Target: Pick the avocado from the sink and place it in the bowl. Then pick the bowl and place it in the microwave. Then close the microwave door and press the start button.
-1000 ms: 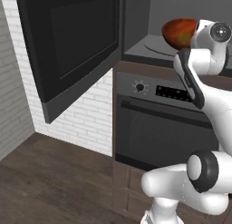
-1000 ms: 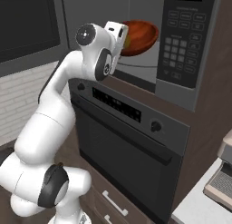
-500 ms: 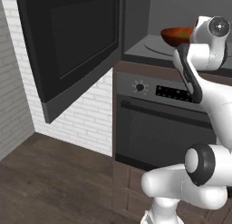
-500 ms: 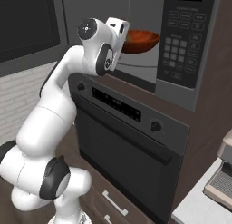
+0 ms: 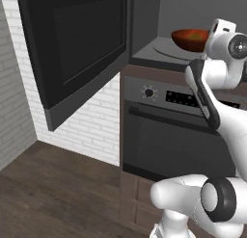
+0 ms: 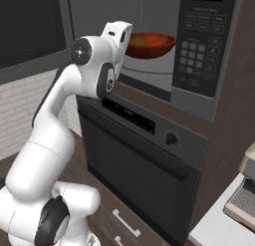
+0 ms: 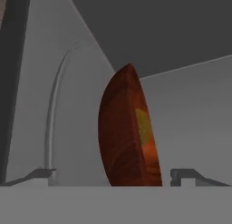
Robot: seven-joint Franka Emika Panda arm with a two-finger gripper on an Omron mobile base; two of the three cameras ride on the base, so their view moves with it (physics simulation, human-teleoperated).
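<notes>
**Bowl set inside the microwave, door not yet closed**

The shallow, glossy reddish-brown bowl is seen resting on the round grey turntable plate inside the built-in black microwave. A yellowish patch, judged to be the small olive-yellow avocado, is visible inside the bowl in the hand view, so the first step of the task appears to be done. The second step, placing the bowl in the microwave, looks finished as well.

The claw of the white arm is spread wide: its two dark finger tips stand apart on either side of the bowl's rim and are not seen to touch it. Nothing is pinched. The hand is rolled, so the bowl is shown on its edge in that view.

The large flat black microwave door with the dark glass window hangs fully open to the left. Two steps are judged to be left: the door must be pushed shut, and the start button on the keypad must be pressed. Before this, the claw should be drawn out of the cavity, so that the bowl is not knocked.
</notes>
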